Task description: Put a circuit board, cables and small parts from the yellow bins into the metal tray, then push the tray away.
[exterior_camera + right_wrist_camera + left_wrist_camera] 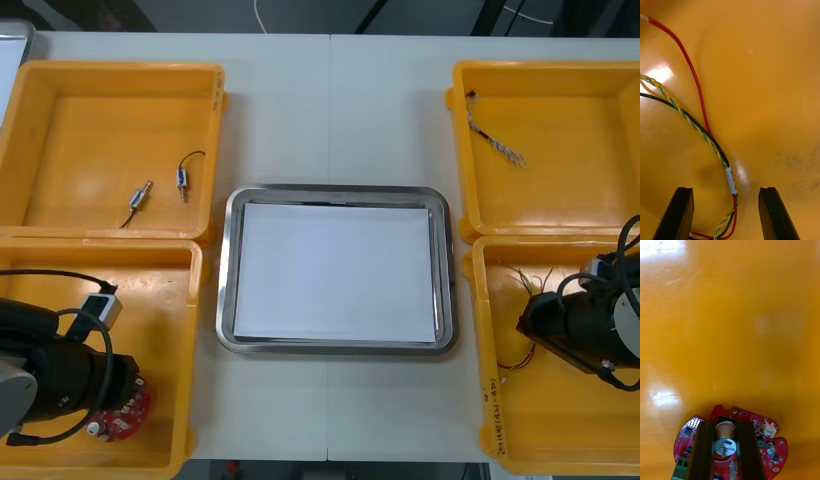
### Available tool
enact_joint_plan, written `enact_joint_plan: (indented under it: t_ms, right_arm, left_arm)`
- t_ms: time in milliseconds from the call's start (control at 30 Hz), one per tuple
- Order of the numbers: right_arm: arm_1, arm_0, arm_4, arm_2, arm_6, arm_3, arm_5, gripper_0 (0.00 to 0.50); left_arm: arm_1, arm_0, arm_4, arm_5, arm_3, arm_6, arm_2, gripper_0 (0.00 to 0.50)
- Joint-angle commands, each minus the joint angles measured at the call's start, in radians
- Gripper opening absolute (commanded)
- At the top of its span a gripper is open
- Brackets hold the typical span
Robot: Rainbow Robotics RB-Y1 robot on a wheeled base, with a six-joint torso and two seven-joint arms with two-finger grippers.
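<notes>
Your light table [330,110] shows a seam running top to bottom through frame centre. Four yellow bins sit directly on it: upper left bin [120,68], lower left bin [196,350], upper right bin [545,68], lower right bin [480,350]. Metal tray [336,190], white inside, lies flat at centre, close against the bins either side; you cannot confirm contact.

Light tabletop [380,110] before me, one straight seam [330,100] running down its middle. At my far left corner: a pale flat object [8,60] with a grey rim, kind unclear. Beyond the far edge: dark floor [200,12] and a white cord [262,18].
</notes>
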Motion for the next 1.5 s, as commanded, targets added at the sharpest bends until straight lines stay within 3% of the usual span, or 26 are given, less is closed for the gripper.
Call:
enact_joint_plan:
  t_ms: [33,333,667,833,1000,1033,1067,1100,1133,1167,1233,1500]
  right_arm:
    - [0.013,0.02,0.018,0.039,0.028,0.003,-0.02,0.5]
    - [0.013,0.051,0.049,0.051,0.038,0.004,-0.048,0.5]
    - [0.013,0.062,0.047,0.057,0.044,0.004,-0.058,0.5]
    - [0.013,0.062,0.047,0.067,0.038,0.004,-0.06,0.5]
    - [0.013,0.062,0.047,0.071,0.038,0.004,-0.062,0.5]
    - [0.013,0.062,0.047,0.071,0.038,0.004,-0.062,0.47]
    - [0.013,0.062,0.047,0.071,0.038,0.004,-0.062,0.401]
    - [0.013,0.062,0.046,0.071,0.039,0.004,-0.062,0.201]
    - [0.013,0.063,0.046,0.071,0.044,0.004,-0.062,0.091]
    - [0.013,0.065,0.046,0.071,0.044,0.004,-0.063,0.041]
    - [0.013,0.065,0.047,0.071,0.044,0.004,-0.063,0.0]
    - [0.008,0.062,0.073,0.053,0.064,0.003,-0.062,0.0]
  left_arm:
    - [-0.013,-0.047,0.033,0.089,-0.034,0.088,0.079,0.0]
    - [-0.013,-0.155,0.137,0.232,-0.061,0.086,0.18,0.0]
    - [-0.012,-0.333,0.162,0.408,-0.077,0.092,0.198,0.001]
    - [-0.012,-0.437,0.217,0.497,-0.077,0.095,0.197,0.0]
    - [-0.013,-0.508,0.286,0.52,-0.066,0.101,0.194,0.0]
    - [-0.013,-0.526,0.3,0.52,-0.061,0.104,0.186,0.001]
    - [-0.012,-0.535,0.305,0.52,-0.06,0.104,0.181,0.0]
    - [-0.013,-0.554,0.308,0.52,-0.06,0.106,0.171,0.002]
    - [-0.013,-0.571,0.309,0.52,-0.06,0.109,0.155,0.002]
    - [-0.013,-0.591,0.309,0.52,-0.06,0.114,0.137,0.002]
    - [-0.013,-0.617,0.309,0.52,-0.057,0.12,0.109,0.002]
    - [-0.018,-0.727,0.326,0.52,-0.029,0.152,-0.007,0.0]
